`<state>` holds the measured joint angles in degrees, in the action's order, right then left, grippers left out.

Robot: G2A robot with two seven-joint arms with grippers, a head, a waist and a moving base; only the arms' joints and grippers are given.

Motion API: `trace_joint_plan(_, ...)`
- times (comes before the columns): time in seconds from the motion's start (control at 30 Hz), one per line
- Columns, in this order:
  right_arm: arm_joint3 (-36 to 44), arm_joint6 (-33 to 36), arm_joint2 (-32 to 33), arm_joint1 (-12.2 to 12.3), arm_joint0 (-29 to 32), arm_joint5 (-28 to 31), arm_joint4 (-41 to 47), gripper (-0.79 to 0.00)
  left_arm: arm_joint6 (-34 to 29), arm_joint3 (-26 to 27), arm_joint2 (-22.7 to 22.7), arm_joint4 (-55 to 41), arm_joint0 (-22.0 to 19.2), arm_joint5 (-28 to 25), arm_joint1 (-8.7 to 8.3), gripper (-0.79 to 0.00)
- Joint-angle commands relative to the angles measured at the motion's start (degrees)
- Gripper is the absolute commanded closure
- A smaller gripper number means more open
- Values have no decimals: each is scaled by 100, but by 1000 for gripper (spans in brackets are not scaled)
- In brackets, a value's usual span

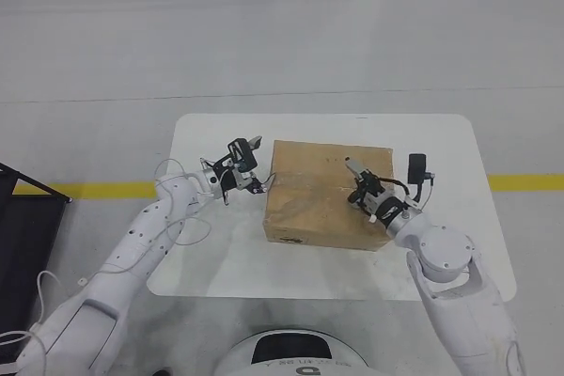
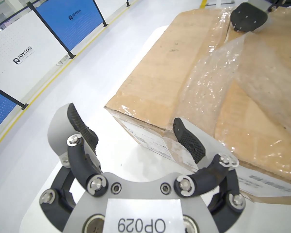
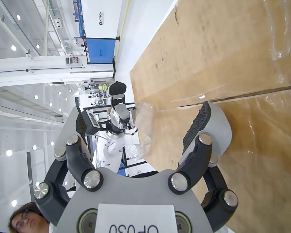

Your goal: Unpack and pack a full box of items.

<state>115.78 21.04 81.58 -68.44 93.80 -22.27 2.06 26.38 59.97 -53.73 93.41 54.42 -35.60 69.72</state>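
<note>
Top view, table [image 1: 216,254]: white, with rounded corners; widest bare stretch from 7 to 9 o'clock of the box, a narrower band at 3 o'clock, thin strips at 12 and 6.
Top view, box [image 1: 310,211]: brown cardboard, flaps shut, set mid-table, clear of every table edge.
Top view, left gripper [image 1: 248,152]: at the box's 10 o'clock corner, right by the edge.
Top view, right gripper [image 1: 355,180]: over the box top, toward 2 o'clock of its centre, inside the edges.
Top view, floor: yellow line [image 1: 94,189] running 9 to 3 o'clock beyond the table; black rack [image 1: 9,216] at 9 o'clock, well apart.
Left wrist view, left gripper: spread wide, clamping nothing, the box corner between the fingertips; one pad [image 2: 190,141] at the box edge, at the foot of the clear film.
Left wrist view, clear film [image 2: 232,78]: loose, lifted off the box top, wrinkled; right gripper's pad resting farther along the same top.
Left wrist view, surroundings: bare floor beside the table, barrier panels [image 2: 63,25] well apart.
Right wrist view, right gripper: spread wide, empty, one fingertip on the box top at the seam [image 3: 245,94] between the flaps.
Right wrist view, far box edge: crumpled film there, left gripper just beside it.
</note>
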Motion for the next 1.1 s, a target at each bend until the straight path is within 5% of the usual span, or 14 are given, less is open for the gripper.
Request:
trace_joint_plan(0.0,127,-137,5,-2,65,73,-52,-785,-38,-11,21,9,-22,-21,6,-785)
trace_joint_plan(0.13,319,-578,227,-28,368,613,303,-785,-144,-46,16,-12,-49,-8,11,-785)
trace_joint_plan(0.47,295,-613,218,-31,348,557,293,-785,-180,-75,-11,-35,-50,-20,3,-785)
trace_joint_plan(0.7,1097,-1932,-886,-18,415,-300,-2923,-785,-180,-75,-11,-35,-50,-20,3,-785)
trace_joint_plan(1.07,974,-1984,-1234,-14,407,-334,-3745,-785,-180,-75,-11,-35,-50,-20,3,-785)
